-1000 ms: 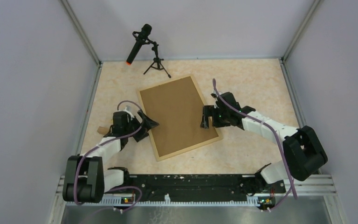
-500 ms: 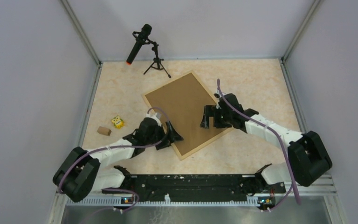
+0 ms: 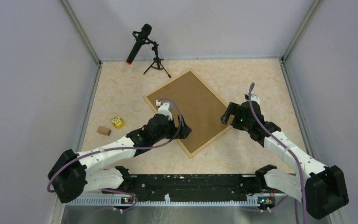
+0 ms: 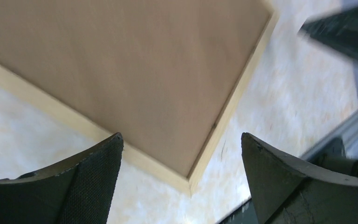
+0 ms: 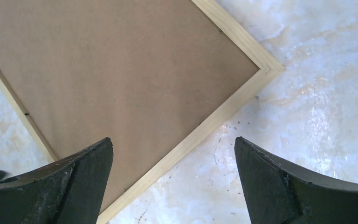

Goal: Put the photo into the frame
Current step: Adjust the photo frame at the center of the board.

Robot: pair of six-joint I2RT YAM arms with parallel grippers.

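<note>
The frame (image 3: 209,140) lies face down on the table, turned like a diamond, its light wood rails around a plain brown backing board (image 3: 191,105). The photo is hidden. My left gripper (image 3: 185,132) hovers open over the frame's near-left rail, close to the near corner. In the left wrist view that corner and rail (image 4: 226,112) sit between the spread fingers (image 4: 93,182) of the left gripper (image 4: 182,136). My right gripper (image 3: 227,116) is open just off the frame's right corner. The right wrist view shows a rail (image 5: 212,120) crossing between the jaws of the right gripper (image 5: 172,140), which hold nothing.
A black microphone (image 3: 140,42) on a small tripod stands at the back left. A small yellow object (image 3: 117,122) and a brown block (image 3: 104,131) lie at the left. Enclosure walls and corner posts ring the table.
The left arm has swept right along the frame's near-left edge, and the frame's near corner has swung to the right. The right gripper has drawn back off the backing to the right and opened wider.
</note>
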